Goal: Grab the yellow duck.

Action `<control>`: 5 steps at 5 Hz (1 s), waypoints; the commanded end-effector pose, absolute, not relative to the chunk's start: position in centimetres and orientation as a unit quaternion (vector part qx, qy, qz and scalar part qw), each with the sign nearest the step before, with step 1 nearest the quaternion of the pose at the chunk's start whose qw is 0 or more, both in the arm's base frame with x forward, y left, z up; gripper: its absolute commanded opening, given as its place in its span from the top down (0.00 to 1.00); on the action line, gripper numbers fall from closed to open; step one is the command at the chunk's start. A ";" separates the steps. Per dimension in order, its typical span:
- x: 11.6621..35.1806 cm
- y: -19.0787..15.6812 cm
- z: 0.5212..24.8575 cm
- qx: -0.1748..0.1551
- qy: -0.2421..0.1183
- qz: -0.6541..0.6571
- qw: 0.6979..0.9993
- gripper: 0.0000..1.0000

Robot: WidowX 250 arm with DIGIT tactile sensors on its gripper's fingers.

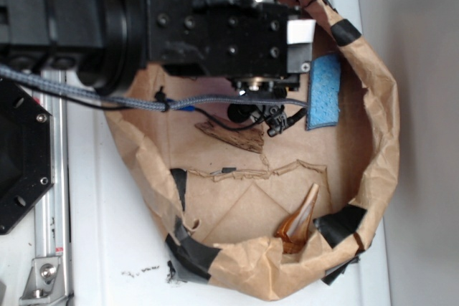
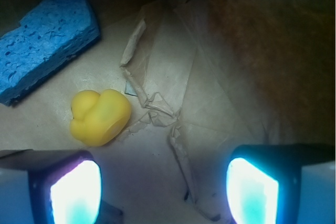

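Observation:
In the wrist view the yellow duck [image 2: 100,116] lies on the brown paper floor, small, rounded and bright yellow. It sits just ahead of my left fingertip [image 2: 76,192] and apart from it. My gripper [image 2: 164,190] is open, with only bare crumpled paper between the two glowing pads. In the exterior view the gripper [image 1: 262,116] hangs low inside the paper basin, and the arm hides the duck there.
A blue sponge [image 2: 44,45] lies beyond the duck, seen also as the sponge [image 1: 324,91] by the basin wall. A brown wood scrap [image 1: 233,136] and an amber cone-shaped piece [image 1: 297,221] lie on the floor. The raised taped paper rim [image 1: 380,141] surrounds everything.

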State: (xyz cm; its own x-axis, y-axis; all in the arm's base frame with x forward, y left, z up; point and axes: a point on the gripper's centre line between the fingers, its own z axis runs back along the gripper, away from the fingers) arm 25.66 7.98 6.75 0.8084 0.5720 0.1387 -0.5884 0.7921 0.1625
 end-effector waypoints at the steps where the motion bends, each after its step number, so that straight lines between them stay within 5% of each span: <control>1: 27.7 10.6 6.8 0.136 -0.088 0.301 0.940 0.00; 5: 28.1 11.1 5.3 0.150 -0.067 0.305 0.938 0.00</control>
State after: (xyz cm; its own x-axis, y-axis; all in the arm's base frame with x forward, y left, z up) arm 28.44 9.93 4.55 0.8121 0.5465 0.2046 -0.5830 0.7751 0.2434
